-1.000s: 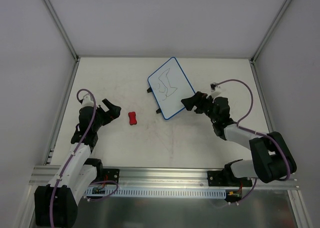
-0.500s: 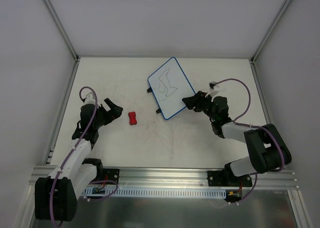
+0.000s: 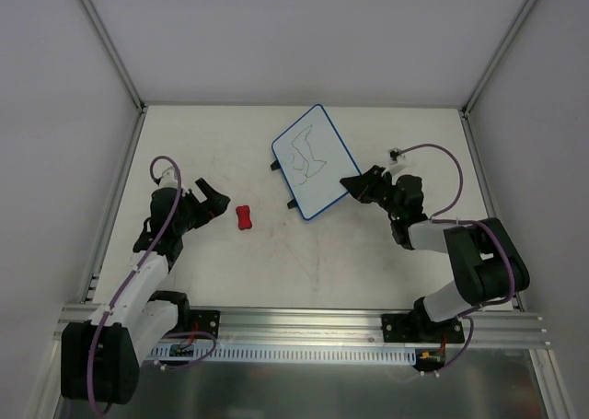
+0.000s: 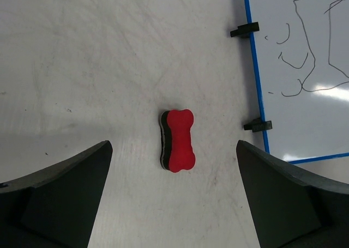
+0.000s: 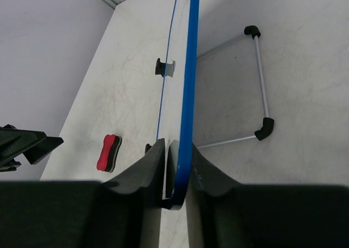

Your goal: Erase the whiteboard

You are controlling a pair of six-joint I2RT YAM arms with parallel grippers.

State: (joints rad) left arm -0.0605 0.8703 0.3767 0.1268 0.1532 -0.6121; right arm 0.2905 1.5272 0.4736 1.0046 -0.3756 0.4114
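The right hand (image 5: 177, 150) pinches the whiteboard (image 3: 313, 157) at a corner. The eraser (image 4: 178, 140) lies just ahead of the wide-open, empty left hand (image 3: 211, 202), lengthwise along its reach.

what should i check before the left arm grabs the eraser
1. left gripper open: ok, jaws wide.
2. eraser lined up: ok, centred ahead of the left gripper, untouched.
3. right gripper holding whiteboard: ok, jaws closed on its near rim.
4. whiteboard lying flat: not ok, propped at a slant.
5. scribbles wiped: not ok, lines on it.
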